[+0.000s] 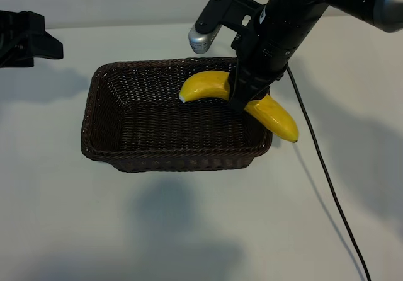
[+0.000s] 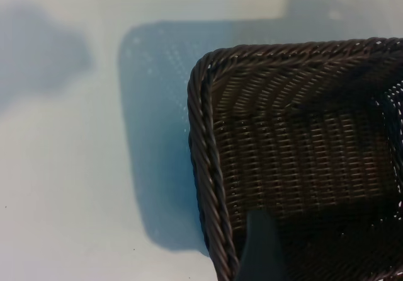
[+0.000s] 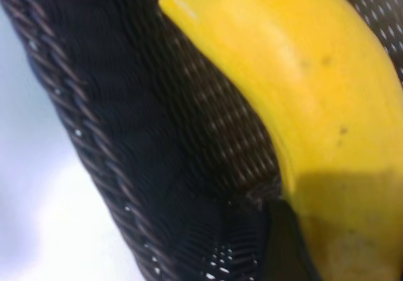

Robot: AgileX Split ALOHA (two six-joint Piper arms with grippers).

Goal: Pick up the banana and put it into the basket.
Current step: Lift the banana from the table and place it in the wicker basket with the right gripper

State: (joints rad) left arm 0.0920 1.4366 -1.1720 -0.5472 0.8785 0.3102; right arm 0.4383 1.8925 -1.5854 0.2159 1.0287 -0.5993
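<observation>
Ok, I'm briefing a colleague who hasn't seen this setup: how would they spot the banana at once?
Find the dark woven basket in the middle of the white table. At its right end the right end effector grips the banana, one tip hanging past the rim. It is the only bright yellow, curved thing there.

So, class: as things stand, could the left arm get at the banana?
Probably not easily. The left gripper sits parked beyond the basket's far end, while the right gripper already clamps the banana at the opposite rim, its arm crowding that side.
</observation>
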